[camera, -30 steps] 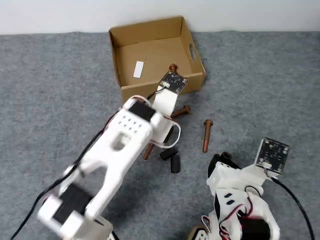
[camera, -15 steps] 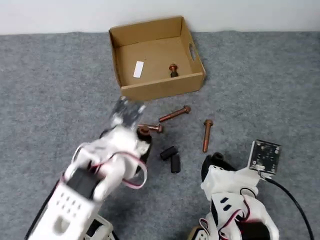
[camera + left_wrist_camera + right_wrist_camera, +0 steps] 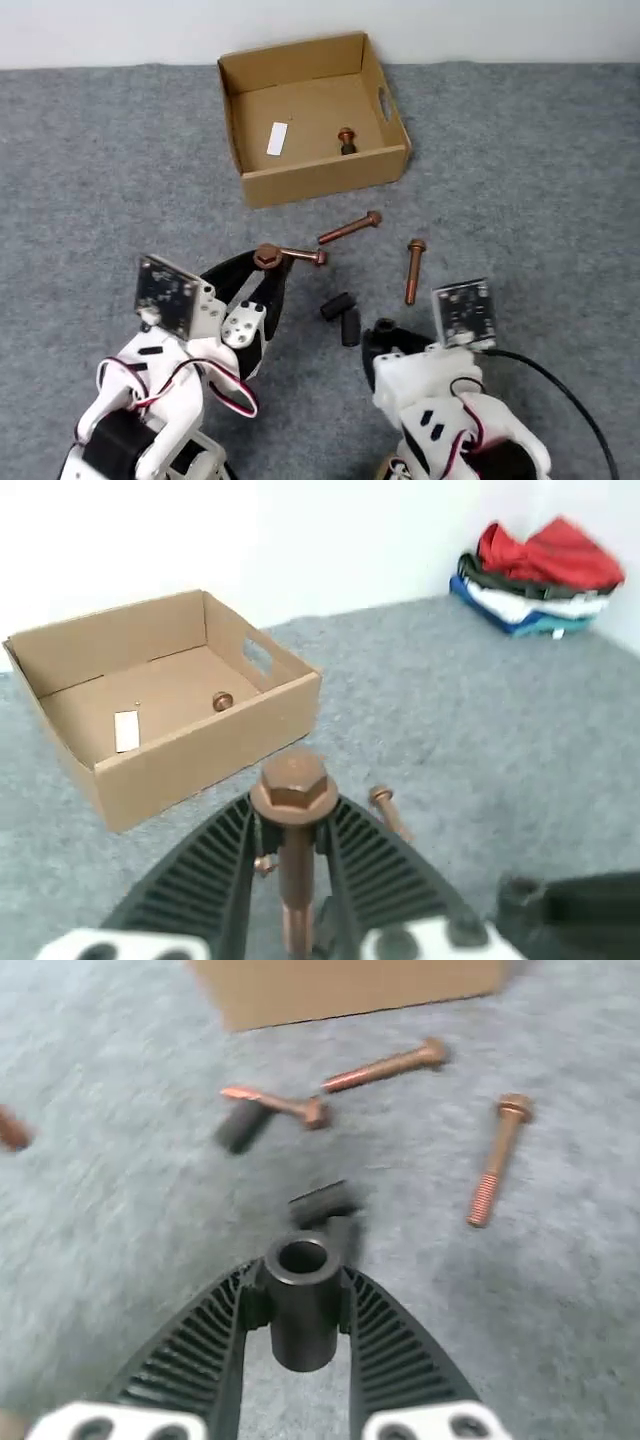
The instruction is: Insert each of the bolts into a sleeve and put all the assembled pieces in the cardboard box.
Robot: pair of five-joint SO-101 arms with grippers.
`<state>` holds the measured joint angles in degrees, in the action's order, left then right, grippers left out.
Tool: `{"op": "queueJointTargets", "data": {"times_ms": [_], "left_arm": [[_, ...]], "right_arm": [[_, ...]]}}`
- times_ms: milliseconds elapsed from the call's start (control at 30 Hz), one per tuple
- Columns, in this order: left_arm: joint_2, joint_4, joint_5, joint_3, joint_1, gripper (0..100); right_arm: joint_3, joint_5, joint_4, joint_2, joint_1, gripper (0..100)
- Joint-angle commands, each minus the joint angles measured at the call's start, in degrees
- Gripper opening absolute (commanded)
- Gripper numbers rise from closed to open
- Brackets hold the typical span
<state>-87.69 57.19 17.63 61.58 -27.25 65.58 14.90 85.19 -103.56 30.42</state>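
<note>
My left gripper (image 3: 268,262) (image 3: 292,815) is shut on a copper bolt (image 3: 267,256) (image 3: 291,785), held head-up at the front left. My right gripper (image 3: 383,332) (image 3: 302,1285) is shut on a black sleeve (image 3: 302,1300), bore facing the camera, at the front right. Three loose bolts lie on the carpet (image 3: 350,227) (image 3: 413,270) (image 3: 305,256). Two loose sleeves (image 3: 337,305) (image 3: 350,327) lie between the grippers. The cardboard box (image 3: 325,175) (image 3: 200,745) stands at the back with one assembled piece (image 3: 346,140) (image 3: 222,702) inside.
A grey carpet (image 3: 520,180) covers the table. A white label (image 3: 277,138) sticks to the box floor. Folded clothes (image 3: 540,575) lie far off by the wall. Open carpet stretches to both sides of the box.
My left arm has risen, now holding a bolt upright. My right arm has shifted a little leftward toward the loose sleeves.
</note>
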Motion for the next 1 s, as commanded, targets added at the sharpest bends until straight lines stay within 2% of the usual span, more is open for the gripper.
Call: {"op": "queueJointTargets", "data": {"times_ms": [0, 167, 367, 967], "left_arm": [[-1.05, -2.64, 5.45, -0.66, -0.44, 0], [-1.05, -6.07, 9.32, -0.84, -0.70, 0], [-1.14, -6.33, 9.49, -0.75, -6.33, 0], [-1.05, -6.86, 9.58, 3.47, -12.84, 0]], "right_arm": [[-1.14, -3.87, -3.74, 0.13, 6.11, 0.8], [1.49, -6.95, -8.40, 0.22, 12.35, 0.8], [3.16, -7.12, -10.59, 0.22, 15.69, 0.8], [3.08, -7.21, -10.77, 0.13, 15.78, 0.8]]}}
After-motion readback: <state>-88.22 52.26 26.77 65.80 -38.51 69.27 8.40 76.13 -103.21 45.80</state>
